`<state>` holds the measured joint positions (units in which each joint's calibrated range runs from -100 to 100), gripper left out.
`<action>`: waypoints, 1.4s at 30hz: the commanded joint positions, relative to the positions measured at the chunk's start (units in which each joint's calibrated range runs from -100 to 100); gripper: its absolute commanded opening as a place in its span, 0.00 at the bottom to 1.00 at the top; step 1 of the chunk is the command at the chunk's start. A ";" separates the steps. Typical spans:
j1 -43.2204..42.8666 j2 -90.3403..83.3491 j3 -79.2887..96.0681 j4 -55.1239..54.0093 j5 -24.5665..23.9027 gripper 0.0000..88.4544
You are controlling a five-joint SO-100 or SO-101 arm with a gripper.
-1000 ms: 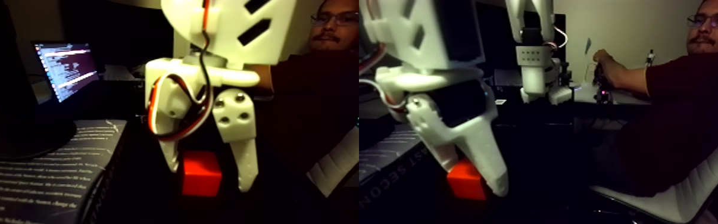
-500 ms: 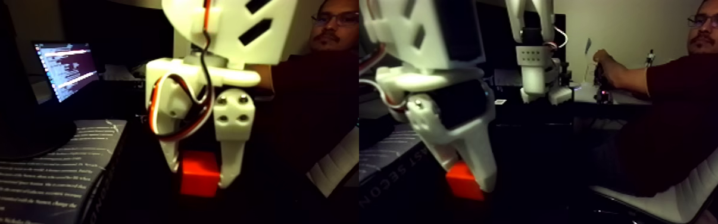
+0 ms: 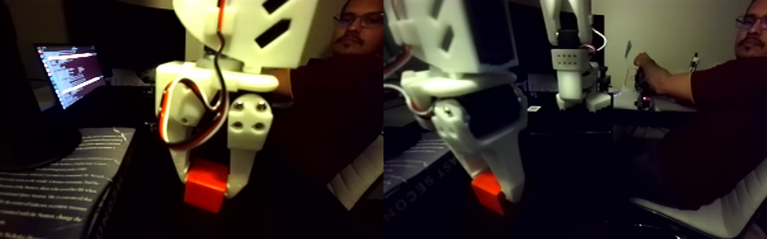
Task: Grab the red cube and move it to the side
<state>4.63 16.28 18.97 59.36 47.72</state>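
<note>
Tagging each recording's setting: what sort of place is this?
Probably a dim home office or hobby desk: a lit laptop screen with text, a seated person on a white office chair, and another small robot arm.

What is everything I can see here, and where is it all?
Cube: one, red, tilted between the gripper's fingers, low centre of the left half; also at the lower centre-left of the right half.
Laptop: one, dark with a lit screen, upper left.
Book: one, dark cover with pale print, lower left.
Chair: one, white, lower right.
Person: one, dark red shirt, seated at right, hand on a small device on the desk.
Second arm: one, white, on the desk at the back.
Gripper: one, white, centre, shut on the cube.
</note>
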 commanded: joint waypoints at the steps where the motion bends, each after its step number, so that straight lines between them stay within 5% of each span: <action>1: 0.20 -0.31 -1.14 3.05 -0.11 0.03; 19: 0.70 -20.48 -1.78 13.27 -4.85 0.03; 33: 13.85 -39.47 -1.87 22.14 -5.07 0.03; 42: 17.52 -34.52 -1.87 20.70 -14.30 0.03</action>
<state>21.62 -19.56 18.51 81.07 35.92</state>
